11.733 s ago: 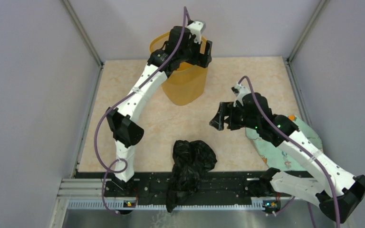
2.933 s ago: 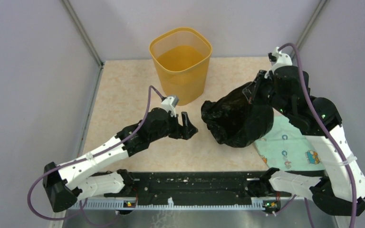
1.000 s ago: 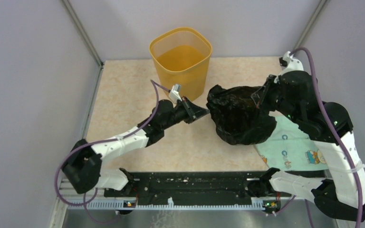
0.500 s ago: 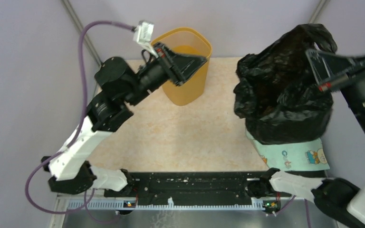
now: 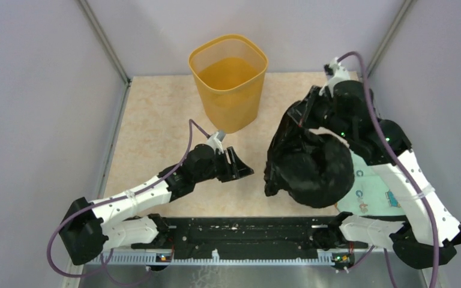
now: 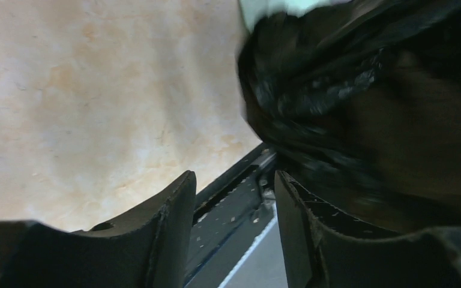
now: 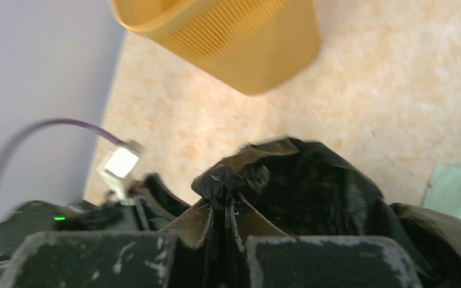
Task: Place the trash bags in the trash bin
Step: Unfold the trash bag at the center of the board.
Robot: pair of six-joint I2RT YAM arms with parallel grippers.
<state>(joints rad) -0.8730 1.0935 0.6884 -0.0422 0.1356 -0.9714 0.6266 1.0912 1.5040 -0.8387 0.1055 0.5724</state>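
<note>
The mustard-yellow trash bin (image 5: 228,78) stands upright at the back centre of the table and shows at the top of the right wrist view (image 7: 240,42). One crinkled black trash bag (image 5: 309,165) hangs bunched at the right. My right gripper (image 7: 225,204) is shut on a gathered fold at the top of the trash bag (image 7: 312,186). My left gripper (image 5: 244,170) is low over the table just left of the bag. It is open (image 6: 233,225) with nothing between its fingers, and the bag (image 6: 372,108) lies just beyond the right finger.
A pale green patterned cloth (image 5: 372,186) lies on the table under and to the right of the bag. The black base rail (image 5: 234,231) runs along the near edge. Grey walls enclose the table on three sides.
Half a second ago both arms were raised, the left gripper by the bin rim and the bag high at the right. Now both are lower, the left gripper is wider open and sits beside the bag.
</note>
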